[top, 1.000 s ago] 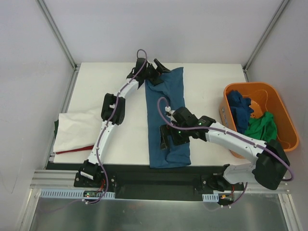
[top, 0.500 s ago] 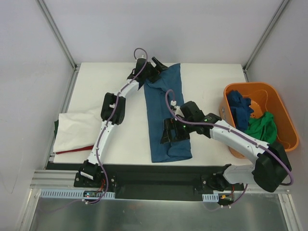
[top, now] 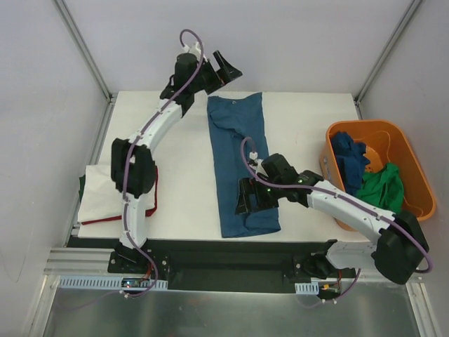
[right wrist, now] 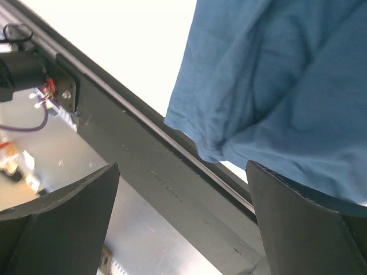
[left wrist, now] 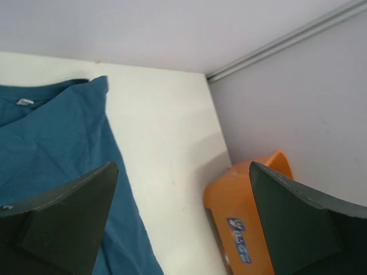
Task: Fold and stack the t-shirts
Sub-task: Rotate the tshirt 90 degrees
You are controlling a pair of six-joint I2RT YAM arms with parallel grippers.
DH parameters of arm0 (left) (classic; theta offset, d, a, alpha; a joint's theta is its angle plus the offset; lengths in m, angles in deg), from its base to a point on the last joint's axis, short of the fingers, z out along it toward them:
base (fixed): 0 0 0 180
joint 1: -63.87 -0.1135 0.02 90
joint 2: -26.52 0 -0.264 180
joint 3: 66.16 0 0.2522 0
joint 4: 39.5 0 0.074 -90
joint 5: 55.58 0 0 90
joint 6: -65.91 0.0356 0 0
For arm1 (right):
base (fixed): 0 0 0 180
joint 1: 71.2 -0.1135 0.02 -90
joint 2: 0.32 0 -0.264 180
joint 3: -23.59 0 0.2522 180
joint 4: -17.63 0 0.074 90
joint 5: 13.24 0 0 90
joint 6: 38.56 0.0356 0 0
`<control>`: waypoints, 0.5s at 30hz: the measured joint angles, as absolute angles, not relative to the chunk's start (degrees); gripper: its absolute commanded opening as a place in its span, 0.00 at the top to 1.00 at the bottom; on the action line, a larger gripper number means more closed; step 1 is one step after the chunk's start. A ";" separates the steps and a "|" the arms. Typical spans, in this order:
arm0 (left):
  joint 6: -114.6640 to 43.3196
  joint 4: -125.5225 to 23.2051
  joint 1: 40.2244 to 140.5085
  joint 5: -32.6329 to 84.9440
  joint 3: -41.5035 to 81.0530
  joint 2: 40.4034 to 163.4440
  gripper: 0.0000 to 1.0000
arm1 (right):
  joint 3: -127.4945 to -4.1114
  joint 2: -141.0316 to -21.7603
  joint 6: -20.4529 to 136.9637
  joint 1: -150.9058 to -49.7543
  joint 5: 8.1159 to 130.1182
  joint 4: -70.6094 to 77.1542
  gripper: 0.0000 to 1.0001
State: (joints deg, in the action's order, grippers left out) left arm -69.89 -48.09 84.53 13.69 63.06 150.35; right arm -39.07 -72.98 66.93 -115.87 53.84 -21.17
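Note:
A blue t-shirt (top: 237, 158), folded into a long narrow strip, lies flat down the middle of the table from the back edge to the front edge. My left gripper (top: 228, 65) is open and empty, raised above the table's back edge just left of the shirt's collar end. In the left wrist view the shirt (left wrist: 51, 132) lies below and to the left of the open gripper (left wrist: 183, 229). My right gripper (top: 247, 199) is open, low over the shirt's near part. In the right wrist view the shirt's hem (right wrist: 275, 74) hangs at the table's front edge above the open gripper (right wrist: 183, 229).
A folded white shirt (top: 112, 189) lies at the left edge with a red shirt (top: 152, 200) showing under it. An orange basket (top: 407, 158) at the right holds a dark blue shirt (top: 349, 158) and a green shirt (top: 382, 184). The basket also shows in the left wrist view (left wrist: 252, 217).
My left gripper has let go of the shirt's far end and lifted up and back. The shirt's far end now lies flat and straight. My right gripper shifted slightly over the near part.

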 measured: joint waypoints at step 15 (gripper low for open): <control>-71.12 -49.19 91.00 17.60 -6.55 97.76 0.01 | -31.64 -62.62 67.47 -111.91 47.07 -12.08 0.04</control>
